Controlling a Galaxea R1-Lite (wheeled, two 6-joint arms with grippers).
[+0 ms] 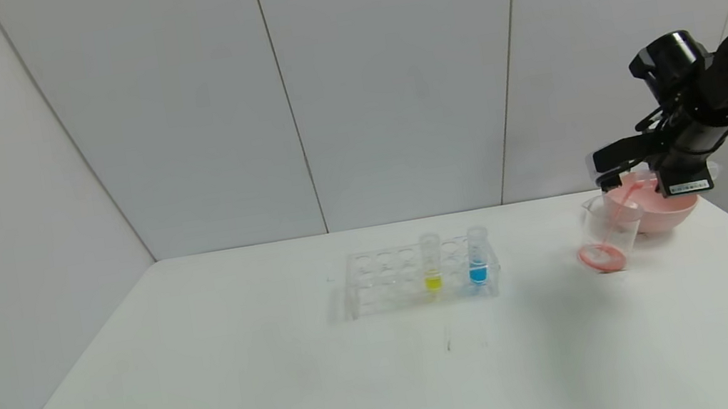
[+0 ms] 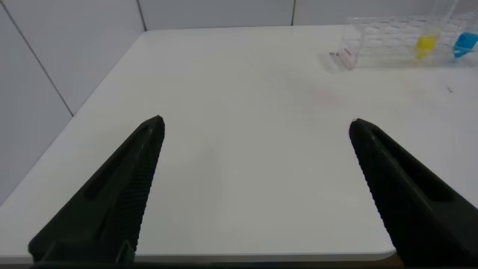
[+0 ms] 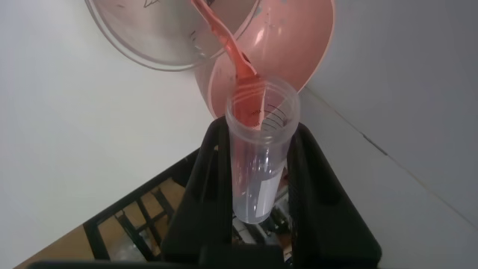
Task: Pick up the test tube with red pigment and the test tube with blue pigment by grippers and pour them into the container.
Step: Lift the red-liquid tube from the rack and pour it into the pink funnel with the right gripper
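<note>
My right gripper (image 1: pixel 611 176) (image 3: pixel 258 133) is shut on the test tube with red pigment (image 3: pixel 256 161), tipped mouth-first over the container (image 1: pixel 603 231), a small clear beaker at the table's right side. A red stream (image 3: pixel 233 46) runs from the tube's mouth into the beaker, and red liquid (image 1: pixel 602 257) lies on its bottom. The test tube with blue pigment (image 1: pixel 477 256) (image 2: pixel 464 45) stands upright in the clear rack (image 1: pixel 386 280) at mid-table. My left gripper (image 2: pixel 256 123) hangs open above bare table near the left front edge, holding nothing; the head view does not show it.
A yellow-liquid tube (image 1: pixel 431 263) stands in the rack two slots left of the blue one. A pink bowl (image 1: pixel 669 211) sits right behind the beaker, under my right arm. The table's right edge lies close beyond the bowl.
</note>
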